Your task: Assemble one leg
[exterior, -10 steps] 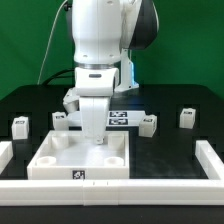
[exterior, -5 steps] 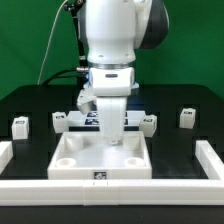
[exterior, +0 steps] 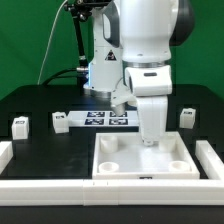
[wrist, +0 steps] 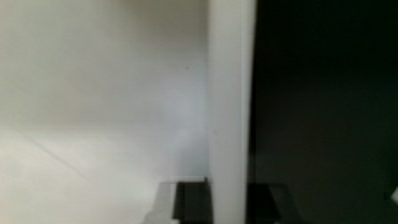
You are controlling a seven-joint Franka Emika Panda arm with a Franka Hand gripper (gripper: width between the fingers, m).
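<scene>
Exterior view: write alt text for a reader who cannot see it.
A white robot arm has its gripper down at the far edge of a white square tabletop. One leg and a second leg stand at the exterior view's left, a third leg at its right, the marker board between.

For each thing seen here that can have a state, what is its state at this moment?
gripper: lowered into the tabletop near its rear wall; shut but for a small gap.
tabletop: lying flat on the table, hollow side up, no leg fitted.
legs: three seen, standing loose, apart from the tabletop.
marker board: flat, partly hidden by the arm.
</scene>
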